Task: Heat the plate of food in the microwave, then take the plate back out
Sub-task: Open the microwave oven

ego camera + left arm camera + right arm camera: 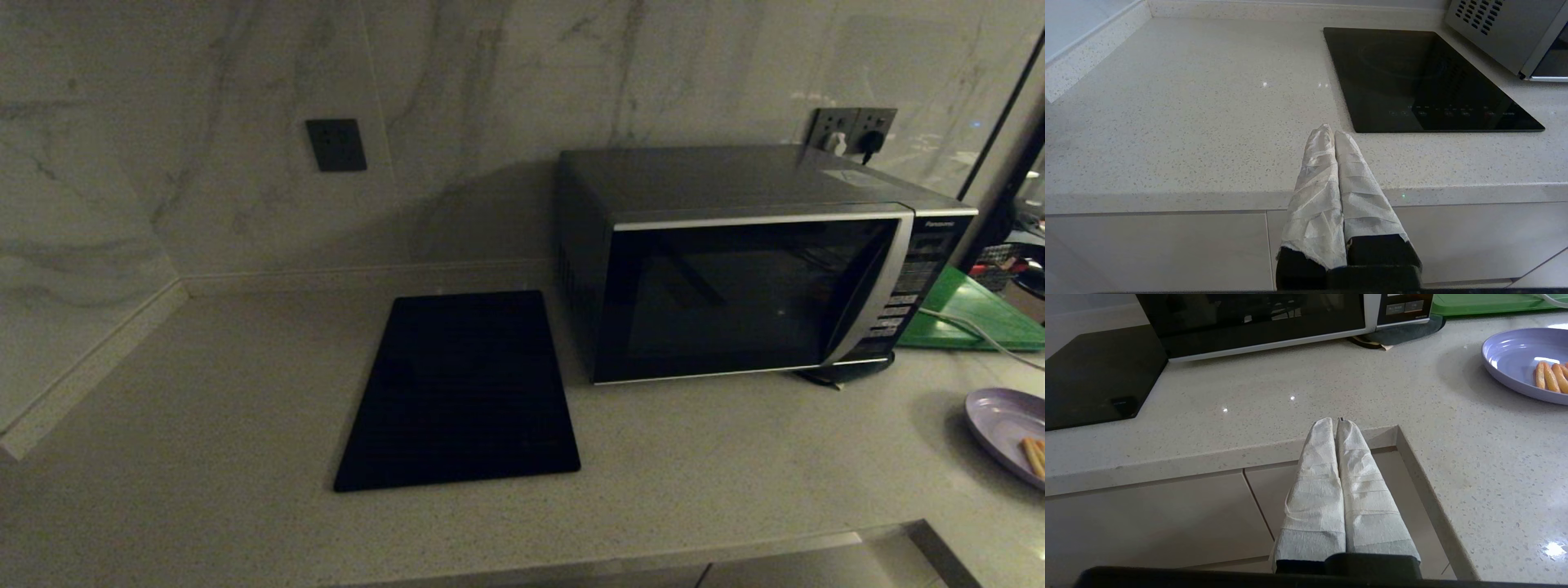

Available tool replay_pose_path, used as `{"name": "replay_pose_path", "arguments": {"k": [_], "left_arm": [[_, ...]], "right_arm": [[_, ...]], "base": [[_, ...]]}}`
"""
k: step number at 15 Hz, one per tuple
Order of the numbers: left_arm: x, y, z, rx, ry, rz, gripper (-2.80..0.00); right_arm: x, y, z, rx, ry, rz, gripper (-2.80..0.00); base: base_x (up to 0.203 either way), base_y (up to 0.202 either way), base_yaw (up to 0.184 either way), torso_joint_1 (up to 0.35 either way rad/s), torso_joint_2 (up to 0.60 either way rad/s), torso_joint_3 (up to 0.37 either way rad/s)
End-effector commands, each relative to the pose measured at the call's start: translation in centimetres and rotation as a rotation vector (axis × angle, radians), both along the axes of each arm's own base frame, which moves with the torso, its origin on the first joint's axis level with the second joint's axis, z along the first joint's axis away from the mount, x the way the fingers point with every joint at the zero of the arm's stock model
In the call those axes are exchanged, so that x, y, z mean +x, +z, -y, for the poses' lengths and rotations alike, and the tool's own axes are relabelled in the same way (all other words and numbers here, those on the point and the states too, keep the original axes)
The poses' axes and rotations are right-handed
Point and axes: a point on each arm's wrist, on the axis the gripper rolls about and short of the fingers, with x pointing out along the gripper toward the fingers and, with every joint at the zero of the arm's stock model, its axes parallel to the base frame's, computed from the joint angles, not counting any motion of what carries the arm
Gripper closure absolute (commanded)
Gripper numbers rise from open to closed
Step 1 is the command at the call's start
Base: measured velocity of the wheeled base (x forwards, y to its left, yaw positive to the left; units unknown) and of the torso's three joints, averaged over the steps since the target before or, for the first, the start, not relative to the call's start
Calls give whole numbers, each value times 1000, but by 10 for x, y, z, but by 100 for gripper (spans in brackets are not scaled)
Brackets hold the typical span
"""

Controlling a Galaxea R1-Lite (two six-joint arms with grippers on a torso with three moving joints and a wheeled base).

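Observation:
The dark grey Panasonic microwave (pixel 743 269) stands on the counter at the back right, its glass door closed; its lower front (pixel 1257 326) and side vents (pixel 1494 28) show in the wrist views. The pale lilac plate of food (pixel 1008 433) lies at the right edge of the counter, with orange-tan sticks on it (pixel 1551 375). My left gripper (pixel 1331 132) is shut and empty, held off the counter's front edge. My right gripper (pixel 1336 422) is shut and empty too, near the counter's front corner, well short of the plate. Neither arm shows in the head view.
A flat black slab (pixel 461 392) lies left of the microwave. A green board (pixel 971 314) with a white cable across it sits behind the plate. Marble walls close the back and left. The counter (pixel 204 408) has a notch (pixel 1404 437) at its front right.

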Motion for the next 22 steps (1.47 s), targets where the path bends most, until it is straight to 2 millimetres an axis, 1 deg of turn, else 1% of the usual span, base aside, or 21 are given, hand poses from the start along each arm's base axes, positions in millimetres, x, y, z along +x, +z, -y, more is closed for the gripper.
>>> {"name": "replay_pose_path", "arguments": {"k": [1,4,5,6,8,10,12,13,15,16,17,20,22], "left_arm": [[0,0,0,-1,1,1,0],[0,0,0,-1,1,0,0],[0,0,0,-1,1,0,0],[0,0,0,-1,1,1,0],[0,0,0,-1,1,1,0],[0,0,0,-1,1,0,0],[0,0,0,-1,1,-1,0],[0,0,0,-1,1,-1,0],[0,0,0,-1,1,1,0],[0,0,0,-1,1,1,0],[0,0,0,-1,1,1,0],[0,0,0,-1,1,1,0],[0,0,0,-1,1,0,0]], "right_arm": [[0,0,0,1,0,-2,0],[0,0,0,-1,0,-2,0],[0,2,0,0,-1,7,0],[-3,10,0,2,-1,37,0],[-13,34,0,3,1,96,0],[-28,62,0,3,4,111,0],[-43,94,0,0,2,111,0],[-43,111,0,-4,0,88,0],[-36,137,0,-16,-24,46,0],[-29,147,0,-23,-74,15,0],[-22,155,-1,-47,-156,-15,0],[-2,173,0,-167,-535,-129,0],[11,177,3,-195,-678,-205,0]], "base": [[0,0,0,0,0,0],[0,0,0,0,0,0],[0,0,0,0,0,0],[0,0,0,0,0,0],[0,0,0,0,0,0],[0,0,0,0,0,0],[0,0,0,0,0,0],[0,0,0,0,0,0],[0,0,0,0,0,0],[0,0,0,0,0,0],[0,0,0,0,0,0],[0,0,0,0,0,0],[0,0,0,0,0,0]]}}
